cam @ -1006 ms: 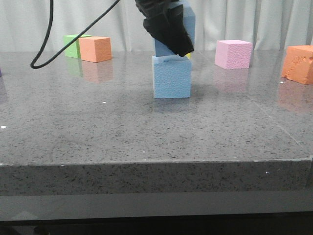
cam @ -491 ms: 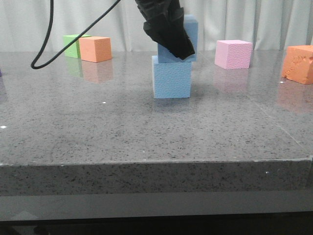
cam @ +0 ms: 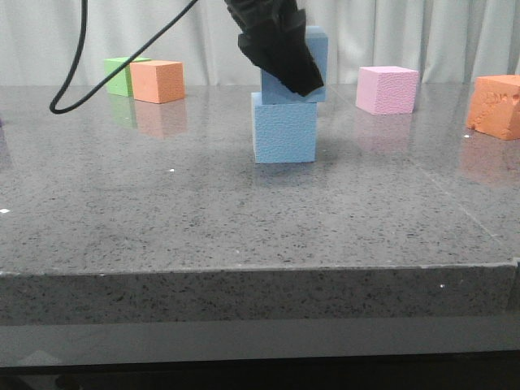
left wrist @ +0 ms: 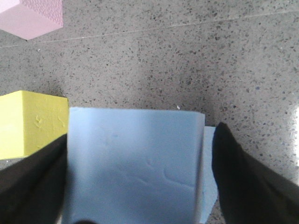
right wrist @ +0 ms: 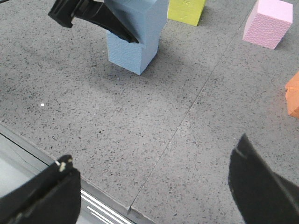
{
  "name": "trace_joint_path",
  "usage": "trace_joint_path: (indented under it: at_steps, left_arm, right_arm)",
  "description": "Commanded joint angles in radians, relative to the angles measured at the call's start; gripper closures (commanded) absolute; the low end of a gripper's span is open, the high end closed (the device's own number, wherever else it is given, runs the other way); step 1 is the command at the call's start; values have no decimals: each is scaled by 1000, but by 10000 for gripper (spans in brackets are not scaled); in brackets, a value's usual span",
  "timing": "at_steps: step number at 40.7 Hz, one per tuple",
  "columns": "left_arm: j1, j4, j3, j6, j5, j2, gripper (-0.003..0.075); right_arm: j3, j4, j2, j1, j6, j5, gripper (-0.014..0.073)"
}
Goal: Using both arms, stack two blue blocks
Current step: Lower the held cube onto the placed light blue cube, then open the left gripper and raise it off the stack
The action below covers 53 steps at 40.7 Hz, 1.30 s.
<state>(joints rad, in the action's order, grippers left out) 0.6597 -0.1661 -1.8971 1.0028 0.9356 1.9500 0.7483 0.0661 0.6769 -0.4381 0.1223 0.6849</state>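
The smooth blue block [cam: 315, 58] rests on the pebbly blue block [cam: 284, 128] mid-table, set slightly to the right of it. My left gripper [cam: 284, 50] comes down from above, shut on the upper block. In the left wrist view that block [left wrist: 133, 163] fills the space between the dark fingers [left wrist: 247, 182], and a sliver of the lower block [left wrist: 209, 177] shows beside one finger. My right gripper [right wrist: 159, 186] hangs open and empty over the table's front edge, well clear of the stack [right wrist: 133, 46].
A yellow cube [right wrist: 186, 10] sits just behind the stack. A pink cube [cam: 388, 89] stands to its right and an orange block [cam: 496, 106] at the far right. Orange [cam: 158, 80] and green [cam: 120, 75] cubes sit back left. A black cable [cam: 81, 73] loops on the left.
The upper blue block, tilted one second ago, has come down level onto the lower block. Since half a second ago the left gripper and stack have barely shifted.
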Motion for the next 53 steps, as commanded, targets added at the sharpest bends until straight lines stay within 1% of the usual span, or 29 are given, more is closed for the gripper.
trace_joint_path:
  at_steps: [1,6,8,11,15,21,25,28,31,35,42,48,53]
  left_arm:
    - [8,-21,-31,-52,-32,-105,148]
    - [6,-12,-31,-124,-26,-158,148]
    - [6,11,-31,-183,-19,-181,153]
    - [6,44,-31,-307,23,-218,153]
    - [6,44,-31,-444,80,-273,154]
    - [6,44,-31,-613,103,-356,154]
    - [6,46,-31,-674,158,-410,154]
    - [6,46,-29,-734,228,-448,154]
    - [6,46,-29,-764,274,-477,154]
    - [6,46,-11,-797,297,-521,154]
    - [6,50,128,-826,262,-617,154]
    - [6,78,317,-853,197,-710,154]
    - [6,144,470,-934,127,-783,154]
  right_arm:
    - [25,-6,-1,6,13,-65,-50]
    - [25,-6,-1,6,13,-65,-50]
    - [25,-6,-1,6,13,-65,-50]
    - [25,-6,-1,6,13,-65,-50]
    - [25,-6,-1,6,13,-65,-50]
    - [25,-6,-1,6,13,-65,-50]
    - [25,-6,-1,6,13,-65,-50]
    - [25,-6,-1,6,13,-65,-50]
    - [25,-6,-1,6,13,-65,-50]
    - [25,-6,-1,6,13,-65,-50]
    - [25,-6,-1,6,13,-65,-50]
    - [25,-6,-1,6,13,-65,-50]
    - [25,-6,-1,6,13,-65,-50]
